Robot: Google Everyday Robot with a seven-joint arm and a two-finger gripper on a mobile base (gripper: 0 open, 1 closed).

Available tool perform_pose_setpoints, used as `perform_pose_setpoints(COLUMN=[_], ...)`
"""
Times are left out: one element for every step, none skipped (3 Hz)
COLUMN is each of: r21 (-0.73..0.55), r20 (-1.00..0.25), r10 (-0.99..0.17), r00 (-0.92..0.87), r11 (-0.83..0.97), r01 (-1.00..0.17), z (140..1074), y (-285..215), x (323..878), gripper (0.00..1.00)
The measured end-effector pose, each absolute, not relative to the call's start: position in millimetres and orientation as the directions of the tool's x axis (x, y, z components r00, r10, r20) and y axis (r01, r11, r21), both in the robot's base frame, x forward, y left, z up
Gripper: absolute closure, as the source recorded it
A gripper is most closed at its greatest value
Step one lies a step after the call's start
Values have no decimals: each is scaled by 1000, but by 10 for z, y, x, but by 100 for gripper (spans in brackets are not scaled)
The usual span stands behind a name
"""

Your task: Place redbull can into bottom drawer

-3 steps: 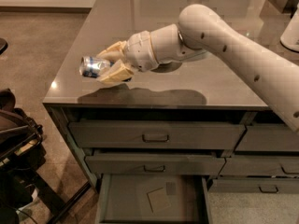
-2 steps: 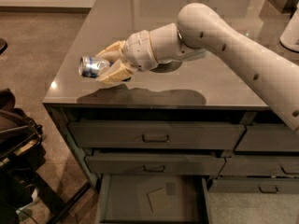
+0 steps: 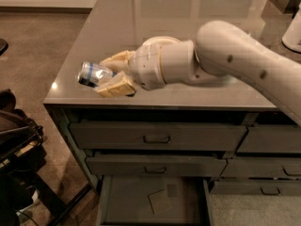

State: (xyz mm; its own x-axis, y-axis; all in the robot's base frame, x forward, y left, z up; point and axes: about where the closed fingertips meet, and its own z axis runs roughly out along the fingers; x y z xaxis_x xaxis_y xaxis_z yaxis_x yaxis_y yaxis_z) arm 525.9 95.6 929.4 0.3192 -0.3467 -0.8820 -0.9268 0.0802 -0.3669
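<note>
While it hangs over the worktop's left front edge, I see the can lying sideways, silver top facing left, clenched between the tool's tan fingers. I can't read its lettering. Below, the bottom drawer stands open, square patches on its floor.

- Your end effector sits at about the same height as a second ago, closer to the front edge of the bench.
- The redbull can clamped in it moves toward the front edge with it.
- Your arm stays about level and shifts slightly right.
</note>
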Motion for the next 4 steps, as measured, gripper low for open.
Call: perform_pose_setpoints(r21=[-368, -309, -256, -259], r20=[-892, -907, -916, -915], r10=[-356, -379, -389, -390], r00=[277, 181, 102, 105], r11=[220, 310, 368, 367], r01=[-903, -899, -894, -893], z=[9526, 9217, 8976, 8983], y=[1085, 1092, 849, 850], x=[4736, 4304, 4213, 4215], gripper=[100, 100, 100, 100])
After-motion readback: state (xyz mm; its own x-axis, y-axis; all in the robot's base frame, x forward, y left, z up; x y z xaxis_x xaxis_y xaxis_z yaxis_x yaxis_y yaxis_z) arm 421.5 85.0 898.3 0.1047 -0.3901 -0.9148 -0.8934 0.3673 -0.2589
